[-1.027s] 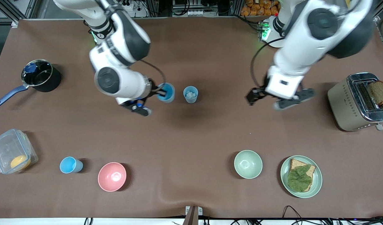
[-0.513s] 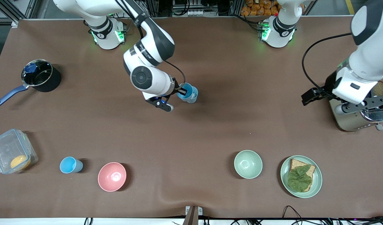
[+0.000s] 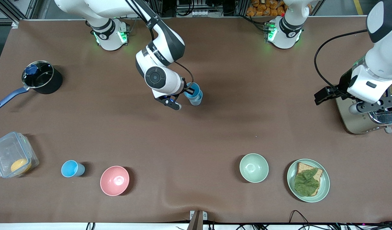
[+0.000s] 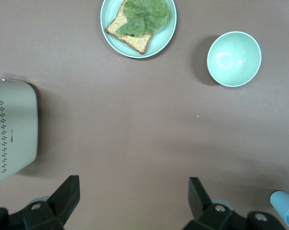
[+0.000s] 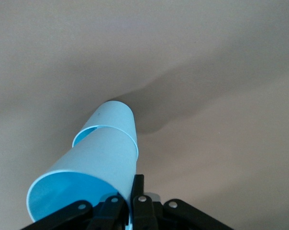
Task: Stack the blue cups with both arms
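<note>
My right gripper (image 3: 188, 92) is shut on the rim of a light-blue cup (image 3: 192, 89) and holds it tilted. Its base is set into the mouth of a second blue cup (image 3: 197, 100) that stands mid-table. The right wrist view shows the held cup (image 5: 99, 167) entering the lower cup (image 5: 115, 117), with my gripper (image 5: 135, 199) pinching the wall. A third blue cup (image 3: 71, 168) stands near the front camera, beside the pink bowl (image 3: 114, 180). My left gripper (image 3: 352, 100) is open and empty over the table beside the toaster (image 3: 352, 121); its wrist view (image 4: 132, 201) shows bare table between its fingers.
A black pot (image 3: 41, 78) and a clear box (image 3: 12, 155) are at the right arm's end. A pale green bowl (image 3: 254, 167) and a plate with bread and lettuce (image 3: 308, 180) lie near the front camera. Both show in the left wrist view, bowl (image 4: 234, 58) and plate (image 4: 138, 26).
My right gripper has carried its cup toward the left arm's end and onto the second cup. My left arm has swung away to the toaster and has nearly stopped.
</note>
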Tool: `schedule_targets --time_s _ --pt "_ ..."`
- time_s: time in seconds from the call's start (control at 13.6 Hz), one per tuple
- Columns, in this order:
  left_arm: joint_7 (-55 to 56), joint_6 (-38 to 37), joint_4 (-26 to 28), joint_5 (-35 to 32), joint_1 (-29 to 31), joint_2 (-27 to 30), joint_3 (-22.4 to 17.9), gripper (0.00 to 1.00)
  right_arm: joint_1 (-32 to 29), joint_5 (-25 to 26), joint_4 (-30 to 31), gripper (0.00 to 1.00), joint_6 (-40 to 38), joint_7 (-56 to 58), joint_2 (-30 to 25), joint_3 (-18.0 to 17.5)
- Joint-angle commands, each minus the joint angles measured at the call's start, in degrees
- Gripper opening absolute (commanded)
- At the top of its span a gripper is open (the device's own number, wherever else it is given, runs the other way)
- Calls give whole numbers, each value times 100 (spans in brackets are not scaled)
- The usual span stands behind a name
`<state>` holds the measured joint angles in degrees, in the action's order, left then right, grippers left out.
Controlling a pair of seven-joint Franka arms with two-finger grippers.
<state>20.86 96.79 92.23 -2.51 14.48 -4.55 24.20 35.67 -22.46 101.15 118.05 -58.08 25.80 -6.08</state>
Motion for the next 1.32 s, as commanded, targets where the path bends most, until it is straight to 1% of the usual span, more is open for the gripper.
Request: schedule_targets --time_s 0.0,0.07,0.29,0.51,0.59,0.66,0.73,0.81,0.95,1.1,1.25 --pt "-231 -64 94 -83 81 261 32 100 124 -136 98 0 262 -81 4 72" --pt "-266 -73 68 -83 81 261 32 100 124 -136 98 0 280 -89 22 72" --pt "-372 -257 -187 -40 -120 323 -239 100 133 -136 98 0 245 -116 31 72" --pt "-512 -406 -275 -31 -770 340 -958 100 212 -136 98 0 245 -247 31 72" --pt "-600 -503 -336 -31 -937 332 -1143 100 247 -136 98 10 236 -265 31 72" --pt "-662 -538 -372 21 -1087 340 -1337 100 247 -136 90 66 245 -309 31 72" --pt "-688 -547 -398 118 -1253 340 -1547 100 273 -101 89 100 254 -370 22 72" --pt "-697 -547 -390 127 -1403 340 -1724 100 265 -92 46 100 228 -371 -13 81" --pt "-698 -591 -390 127 -1475 340 -1778 100 116 -48 -68 100 123 -152 -188 125" --pt "-697 -609 -390 127 -1449 332 -1743 100 -286 -39 -270 100 -158 391 -259 134" --pt "-698 -618 -390 127 -1457 331 -1743 100 -866 -39 -437 100 -597 1155 -286 134"
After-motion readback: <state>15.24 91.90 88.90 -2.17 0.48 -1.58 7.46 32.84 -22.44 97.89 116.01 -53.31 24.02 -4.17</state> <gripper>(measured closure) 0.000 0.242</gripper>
